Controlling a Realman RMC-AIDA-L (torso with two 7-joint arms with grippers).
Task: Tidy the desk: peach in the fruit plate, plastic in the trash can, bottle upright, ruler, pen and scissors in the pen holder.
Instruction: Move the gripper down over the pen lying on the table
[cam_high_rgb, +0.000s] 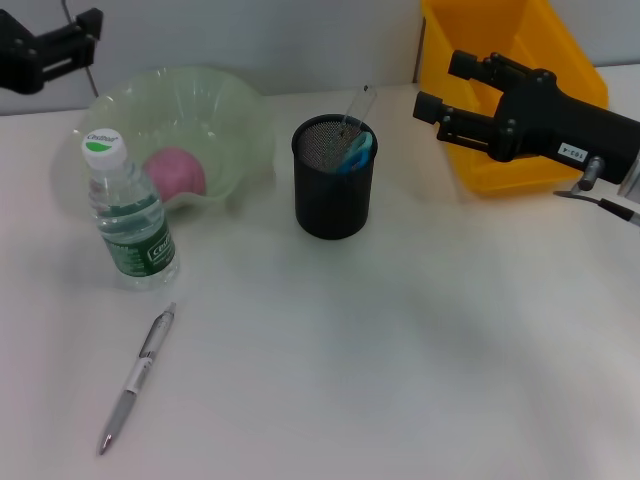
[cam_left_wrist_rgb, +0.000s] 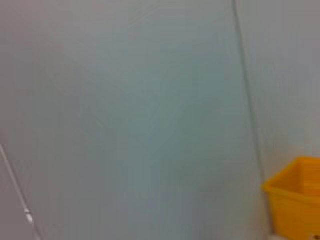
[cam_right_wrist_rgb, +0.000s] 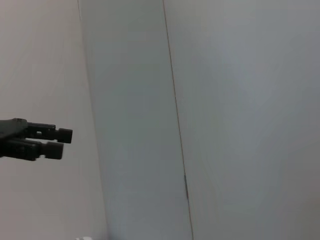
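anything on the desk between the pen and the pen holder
No. In the head view the stretch between the pen and the black mesh pen holder is bare white desk. The water bottle stands off to the side of that line.

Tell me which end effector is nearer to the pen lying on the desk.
Left, by a small margin. The left end effector is raised at the far left, above and to the left of the bowl; the pen lies near the front edge. The right end effector hovers by the yellow bin.
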